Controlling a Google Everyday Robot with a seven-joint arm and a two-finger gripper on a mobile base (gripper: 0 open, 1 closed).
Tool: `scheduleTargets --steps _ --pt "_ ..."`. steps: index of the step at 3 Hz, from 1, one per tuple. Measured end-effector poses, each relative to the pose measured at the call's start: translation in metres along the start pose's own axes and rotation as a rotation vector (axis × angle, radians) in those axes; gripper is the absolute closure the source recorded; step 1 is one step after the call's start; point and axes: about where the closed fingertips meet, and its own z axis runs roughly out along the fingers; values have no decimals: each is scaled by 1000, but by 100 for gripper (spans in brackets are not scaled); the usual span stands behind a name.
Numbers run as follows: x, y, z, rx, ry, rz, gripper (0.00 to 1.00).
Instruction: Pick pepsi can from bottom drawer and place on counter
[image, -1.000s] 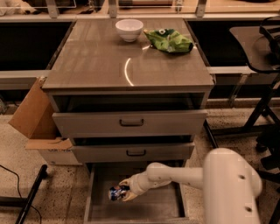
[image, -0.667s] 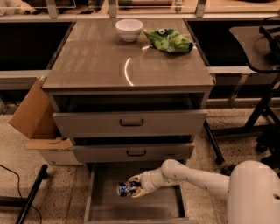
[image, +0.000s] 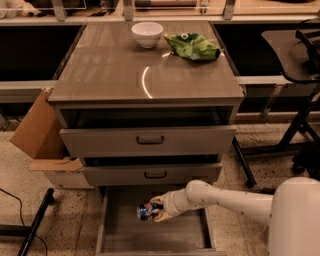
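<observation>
The pepsi can (image: 146, 211), dark blue with a silver end, lies sideways in my gripper (image: 155, 210), which is shut on it. I hold it a little above the flat grey floor of the open bottom drawer (image: 125, 235), near the drawer's back middle. My white arm (image: 225, 197) reaches in from the lower right. The counter (image: 115, 70), a glossy grey-brown wood-grain top, is above the drawers.
A white bowl (image: 147, 33) and a green chip bag (image: 192, 46) sit at the counter's far edge. Two shallower drawers with dark handles (image: 150, 140) stick out above the bottom drawer. A cardboard box (image: 42, 135) stands at the left, a black stand (image: 300, 115) at the right.
The gripper with the can has moved right and up, off the drawer floor. The arm has pulled back toward the right.
</observation>
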Motion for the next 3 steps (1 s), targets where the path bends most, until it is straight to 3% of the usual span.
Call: scheduleTargets --steps 1,2,3 --pt "-36 -18 -41 66 87 -36 100" --pt "-107 -17 -112 90 126 -146 100" --pt "-149 -35 -170 140 154 -232 100"
